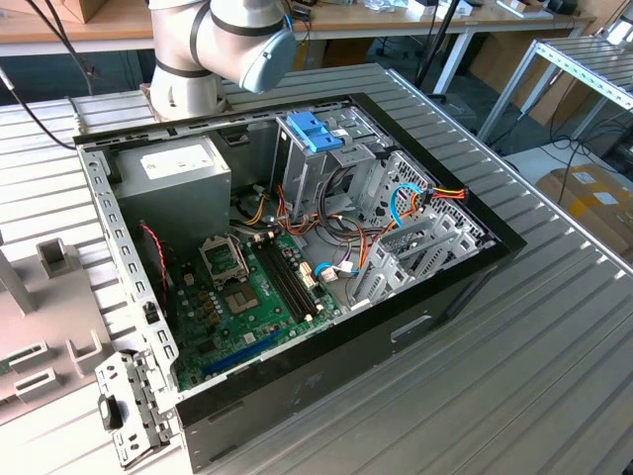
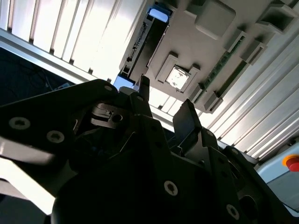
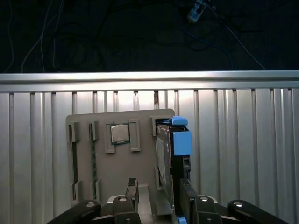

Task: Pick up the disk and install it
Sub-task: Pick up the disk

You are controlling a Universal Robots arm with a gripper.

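The disk (image 3: 168,149) stands on its edge in a slot of a grey holder tray (image 3: 84,163), its blue rail and end tab facing the camera. In the second wrist view the disk (image 2: 148,39) reaches away from the fingertips, its blue tab at the far end. My gripper (image 3: 159,189) is open, hovering over the near end of the disk with the disk not lined up between the fingers. Nothing sits between the fingers. My gripper (image 2: 166,100) is still apart from the disk.
A processor chip (image 3: 119,134) and a memory stick (image 3: 93,163) sit in other slots of the tray. The open computer case (image 1: 297,247) lies on the ribbed metal table (image 1: 514,376), with a pale-blue latch (image 1: 315,129) atop its drive cage. The arm's base (image 1: 188,79) stands behind the case.
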